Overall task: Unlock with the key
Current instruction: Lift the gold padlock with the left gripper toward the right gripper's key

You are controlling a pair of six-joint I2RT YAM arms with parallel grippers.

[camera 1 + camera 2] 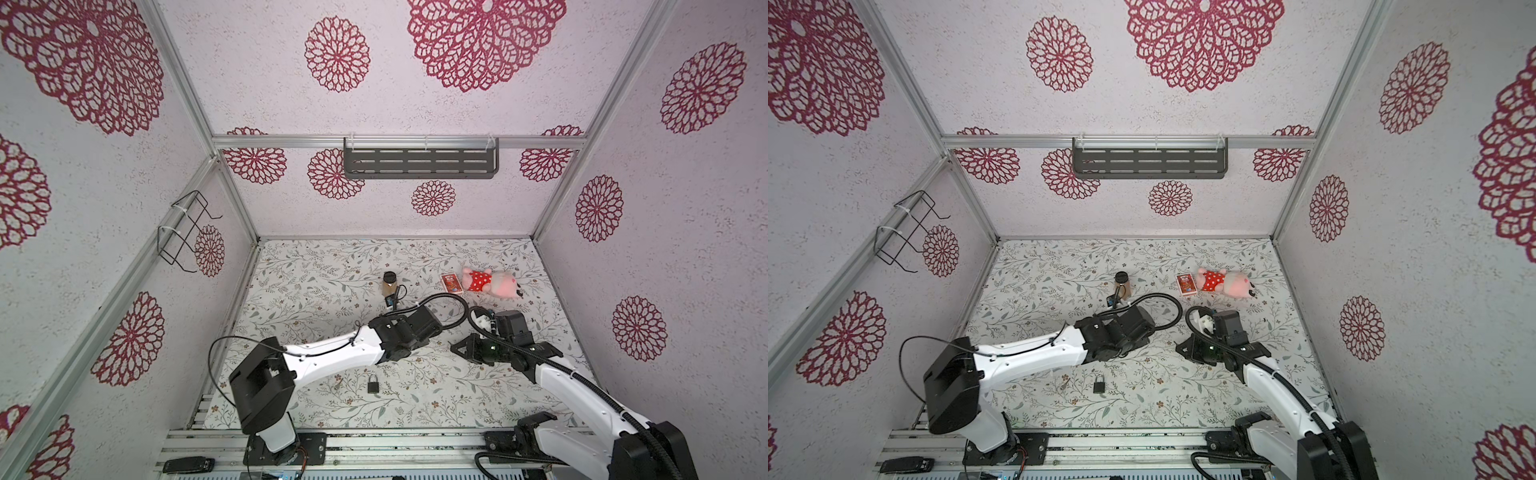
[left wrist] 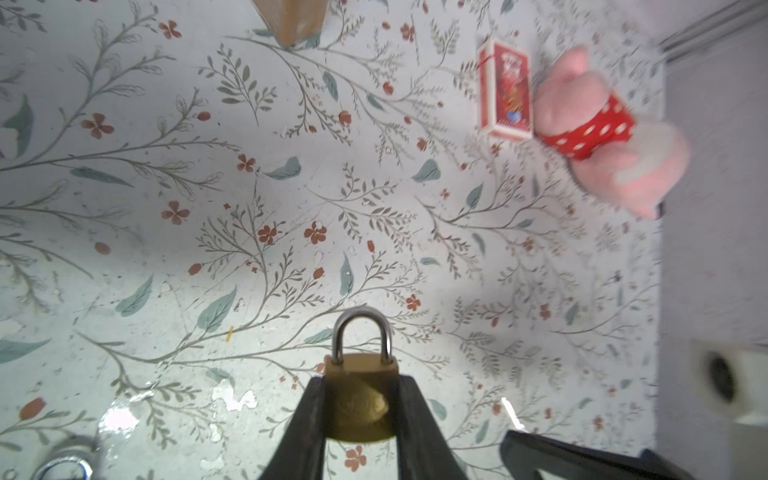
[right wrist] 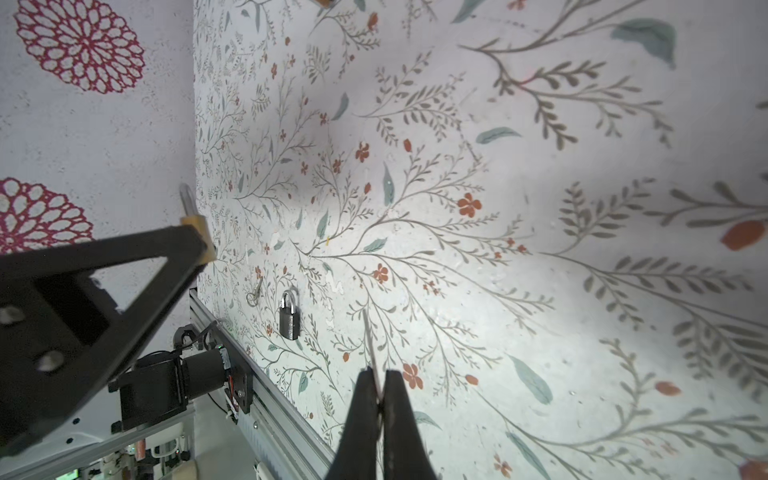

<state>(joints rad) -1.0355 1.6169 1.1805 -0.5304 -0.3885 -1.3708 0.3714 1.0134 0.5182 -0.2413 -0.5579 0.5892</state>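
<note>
The key is pinched in the right gripper, whose jaws are pressed fully together, and only the thin blade sticks out ahead. It could be twisted or pushed back between the jaws if it is pressed against the lock at a wrong angle. The brass padlock is clamped by its two narrow sides in the left gripper, the jaws being closed only to the width of the body and the closed shackle pointing outward. Under the push of the key it could be rotated or slip out. The keyhole cannot be seen, so the alignment must be judged carefully. A dark padlock and a second key are lying on the table and could be mistaken for the right pair. In the right wrist view the brass padlock is seen well apart from the blade tip, off to one side and not in line with it
</note>
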